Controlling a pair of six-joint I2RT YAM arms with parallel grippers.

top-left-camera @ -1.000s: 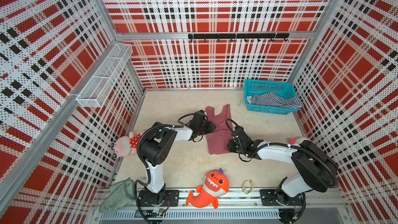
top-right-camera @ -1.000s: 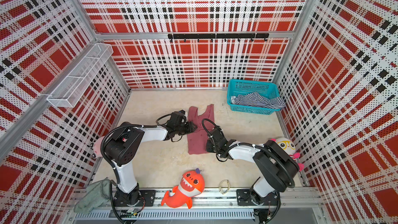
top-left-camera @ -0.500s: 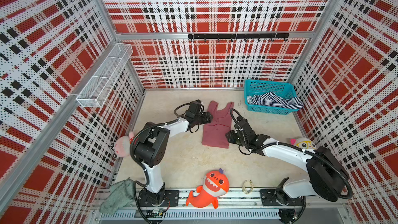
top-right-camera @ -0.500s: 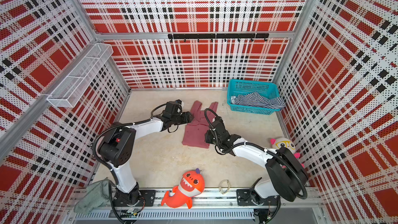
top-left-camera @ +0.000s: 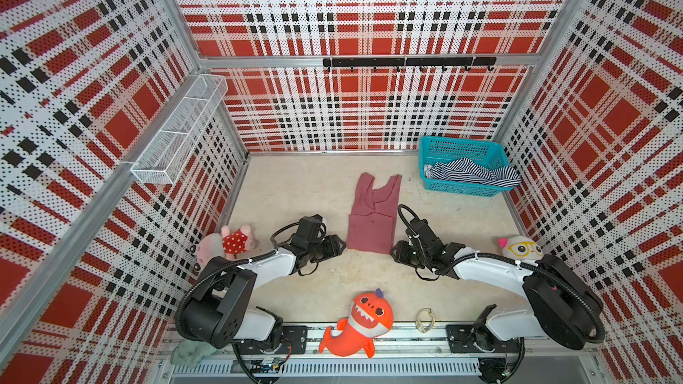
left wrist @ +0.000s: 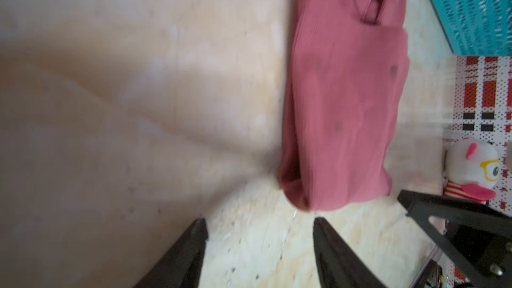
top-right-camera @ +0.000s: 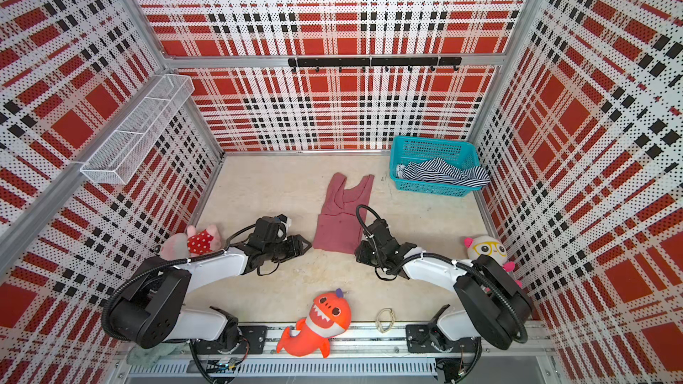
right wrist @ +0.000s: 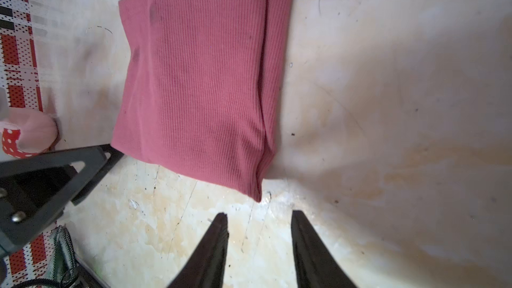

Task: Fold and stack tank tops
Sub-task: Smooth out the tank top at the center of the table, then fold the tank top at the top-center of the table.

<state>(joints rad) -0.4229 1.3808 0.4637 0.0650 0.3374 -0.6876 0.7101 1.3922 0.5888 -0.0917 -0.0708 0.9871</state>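
Rose top [top-left-camera: 371, 223] lies flat; my left gripper [top-left-camera: 339, 247] and right gripper [top-left-camera: 394, 251] hover low beside its hem corners, jaws parted, empty.

Bright, even light; wide-angle bending at edges; left wrist view motion-blurred

You had a teal basket [top-left-camera: 460, 189] in the far right corner; a black hook rail [top-left-camera: 406, 62] on the back wall; a wire shelf [top-left-camera: 177, 138] on the left wall, a pink plush [top-left-camera: 232, 243] in red spots by that wall; a white plush [top-left-camera: 519, 249] with yellow glasses at the right; an orange shark plush [top-left-camera: 364, 321] at the front, a pale loop [top-left-camera: 421, 323] near it; a grey-green towel [top-left-camera: 186, 352] front left.
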